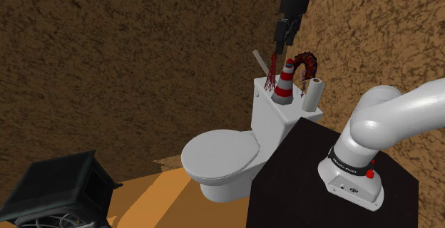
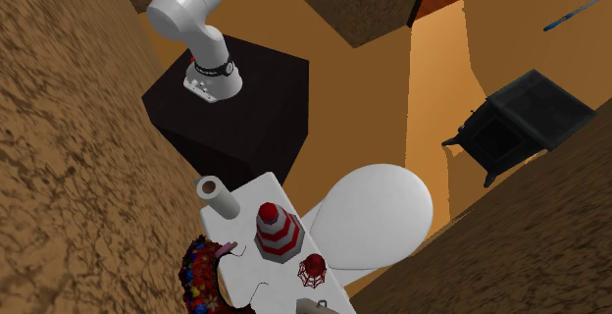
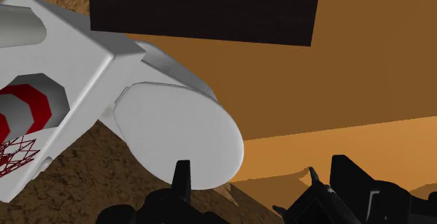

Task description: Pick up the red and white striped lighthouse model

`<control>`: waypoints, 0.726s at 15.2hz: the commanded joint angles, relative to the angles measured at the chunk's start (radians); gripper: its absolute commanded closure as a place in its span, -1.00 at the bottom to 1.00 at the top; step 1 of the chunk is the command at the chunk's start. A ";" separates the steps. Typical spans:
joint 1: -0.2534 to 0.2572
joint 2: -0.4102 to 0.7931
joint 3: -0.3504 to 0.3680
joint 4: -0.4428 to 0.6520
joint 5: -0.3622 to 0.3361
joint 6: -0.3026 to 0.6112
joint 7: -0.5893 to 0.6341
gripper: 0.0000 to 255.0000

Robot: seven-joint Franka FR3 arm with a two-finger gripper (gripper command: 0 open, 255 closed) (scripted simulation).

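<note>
tool [image 1: 281,48] open wide, higher than lighthouse model [image 1: 285,83] but well off to its side; risk of knocking red wire ornament [image 1: 271,84] or paper roll [image 1: 312,93] off toilet tank [image 1: 274,120] if descending off-centre.

Light flat, even, moderately bright; source cannot be told. Toilet [image 1: 217,155] and arm [image 1: 399,116] brightest, matte, soft grey shading on undersides. Stand [image 1: 314,169] near black, surface detail lost. Walls [image 1: 107,48] mottled brown, dimmer than floor. Floor [image 2: 363,106] in lighter and darker orange bands with hard edges, perhaps shadow. Lighthouse model [image 1: 285,84] red stripes saturated, evenly lit. Stove [image 1: 60,184] dark, faint grey highlights on edges.
</note>
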 commanded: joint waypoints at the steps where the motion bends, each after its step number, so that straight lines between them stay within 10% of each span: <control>1: 0.000 0.000 0.000 0.000 0.000 0.000 0.000 -1.00; 11: -0.083 0.175 -0.140 -0.029 -0.116 0.156 -0.122 -1.00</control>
